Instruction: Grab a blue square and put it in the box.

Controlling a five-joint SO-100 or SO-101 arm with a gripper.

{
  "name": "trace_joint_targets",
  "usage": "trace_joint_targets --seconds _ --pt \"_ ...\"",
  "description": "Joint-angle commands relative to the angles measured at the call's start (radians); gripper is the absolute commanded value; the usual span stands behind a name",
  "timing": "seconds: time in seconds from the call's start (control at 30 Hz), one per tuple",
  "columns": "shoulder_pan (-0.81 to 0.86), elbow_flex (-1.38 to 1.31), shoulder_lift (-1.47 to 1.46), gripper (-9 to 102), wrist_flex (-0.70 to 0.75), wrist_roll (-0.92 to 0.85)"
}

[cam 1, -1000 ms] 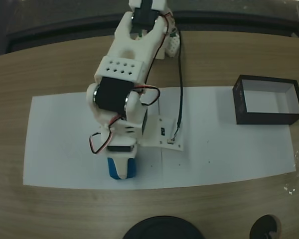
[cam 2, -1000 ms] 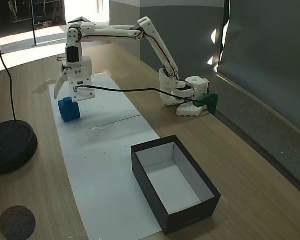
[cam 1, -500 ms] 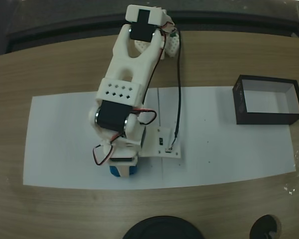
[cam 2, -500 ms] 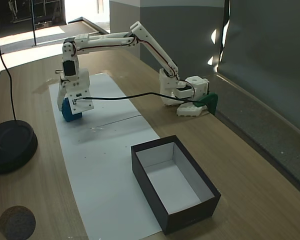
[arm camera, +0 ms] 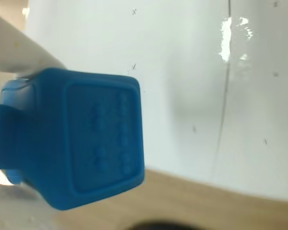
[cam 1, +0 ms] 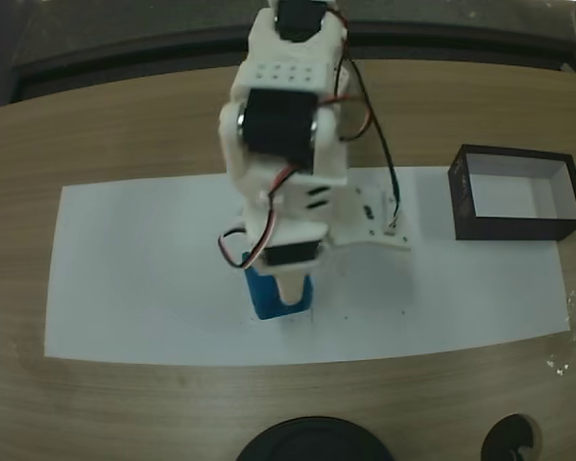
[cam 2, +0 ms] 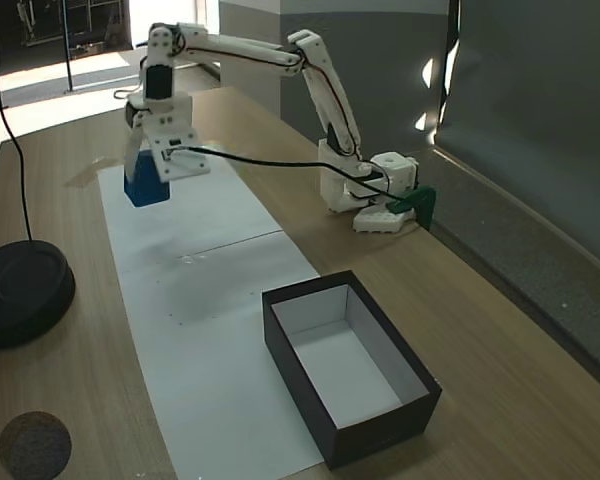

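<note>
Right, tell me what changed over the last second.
The gripper closed on the blue cube and lifted it clear of the white paper; a shadow lies below it. In a fixed view the arm has also swung right, toward the black box. The box, still empty, and the paper stayed where they were.

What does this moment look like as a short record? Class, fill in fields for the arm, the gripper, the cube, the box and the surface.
arm: white, reaching out over the white paper sheet
gripper: shut on the blue square
blue square: held, lifted clear of the sheet, shadow below it
box: black walls, white inside, nothing in it, standing apart from the arm on the sheet's end
surface: wooden table
other: black round base at the table's edge
</note>
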Motion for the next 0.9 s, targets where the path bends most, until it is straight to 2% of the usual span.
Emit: trace_joint_targets --seconds 0.0,0.13,0.27,0.43,0.57,0.87 --pt "-0.14 0.032 0.411 11 0.008 0.026" --pt "-0.483 0.218 0.744 11 0.005 0.046" --pt "-0.752 0.43 0.877 11 -0.006 0.092" --pt "-0.85 0.549 0.884 11 -0.038 0.083" --pt "-0.936 0.592 0.813 11 -0.132 0.081" --pt "-1.163 0.465 0.486 11 -0.23 0.081"
